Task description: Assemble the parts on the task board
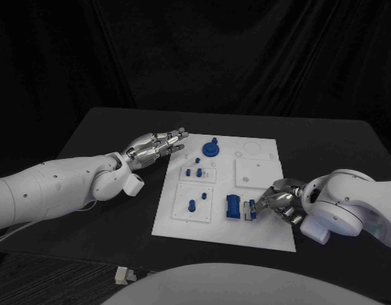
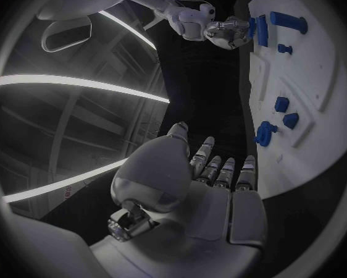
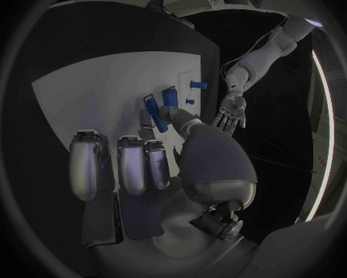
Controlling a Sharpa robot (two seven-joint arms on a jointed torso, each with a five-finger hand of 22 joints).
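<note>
So the right hand (image 1: 280, 202) is down at the near right part of the task board (image 1: 261, 238), and its fingers (image 3: 160, 118) look pinched on a narrow blue part (image 1: 251, 210) just beside the bigger blue block (image 1: 233, 206). The part's long axis runs away from the robot. The left hand (image 1: 156, 147) hovers flat at the board's far left edge, fingers straight, holding nothing, near the round blue part (image 1: 212, 150). I'd say the right is doing the work

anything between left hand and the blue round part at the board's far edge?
Nothing. In the head view, bare white board separates the left hand from the blue round part.
</note>
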